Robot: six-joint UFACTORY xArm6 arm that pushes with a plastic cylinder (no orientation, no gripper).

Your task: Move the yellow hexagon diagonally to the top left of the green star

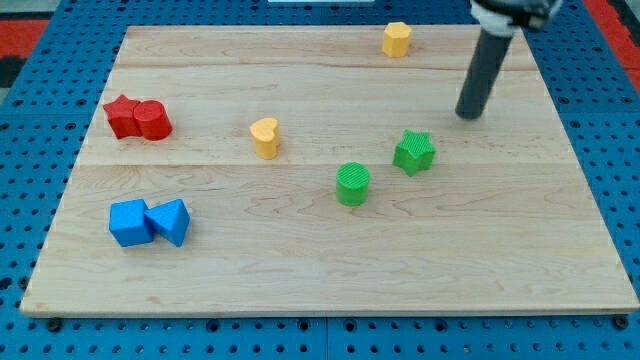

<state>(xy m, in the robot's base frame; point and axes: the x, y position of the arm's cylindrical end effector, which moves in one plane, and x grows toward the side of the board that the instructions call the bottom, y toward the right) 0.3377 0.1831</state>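
Observation:
The yellow hexagon [397, 39] stands near the top edge of the wooden board [320, 270], right of centre. The green star [414, 152] lies right of centre, well below the hexagon. My tip [467, 114] is on the board up and to the right of the green star, clear of it, and down and to the right of the yellow hexagon. It touches no block.
A green cylinder [352, 184] sits down-left of the star. A yellow heart [265, 137] is at centre-left. A red star [122, 116] and a red cylinder [153, 120] touch at the left. A blue cube [130, 222] and a blue triangle [170, 220] touch at lower left.

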